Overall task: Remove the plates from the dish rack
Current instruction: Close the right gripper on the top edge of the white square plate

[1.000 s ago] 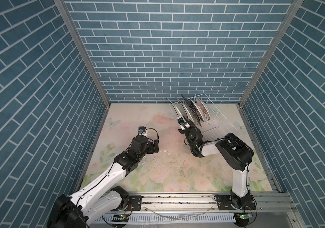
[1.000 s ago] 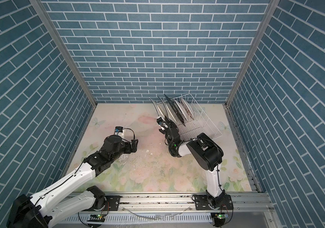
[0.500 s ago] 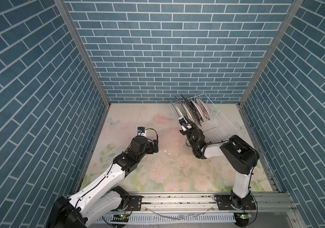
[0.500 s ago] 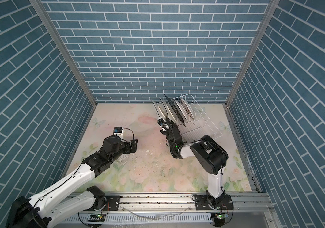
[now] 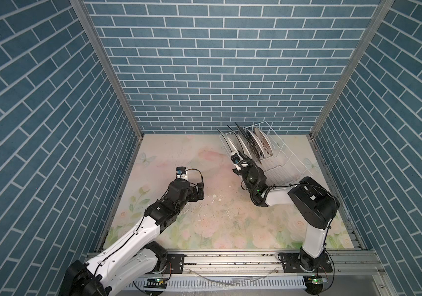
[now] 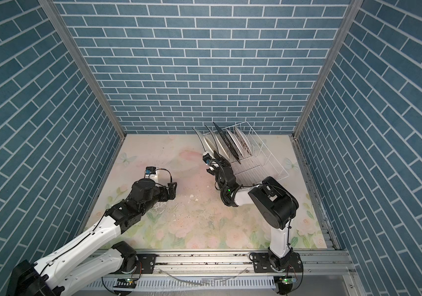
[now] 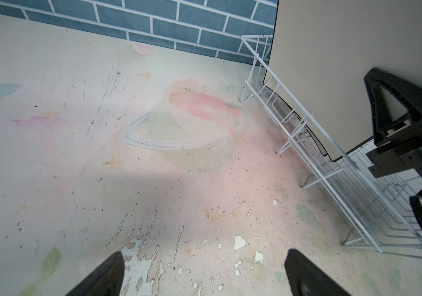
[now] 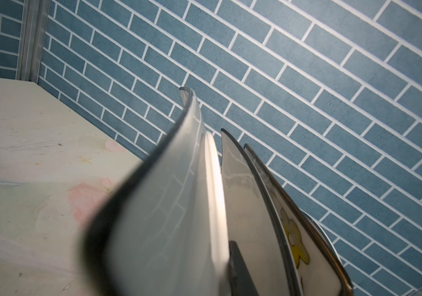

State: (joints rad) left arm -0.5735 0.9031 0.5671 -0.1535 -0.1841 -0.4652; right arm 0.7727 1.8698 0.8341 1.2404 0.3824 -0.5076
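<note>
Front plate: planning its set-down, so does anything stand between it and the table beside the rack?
Only the rack's side rail, running along the plate's lower edge; it would likely have to lift over that. Beyond, the table shows just flecks; the open left gripper hovers farther out.

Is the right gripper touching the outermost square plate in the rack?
Touching. In the left wrist view the right gripper's finger lies flat against the outermost square plate's back, with no gap.

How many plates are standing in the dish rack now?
5, upright in a row in the dish rack: leftmost plate pinched by the right tool, two more beside it, then two round ones. More may hide behind.
</note>
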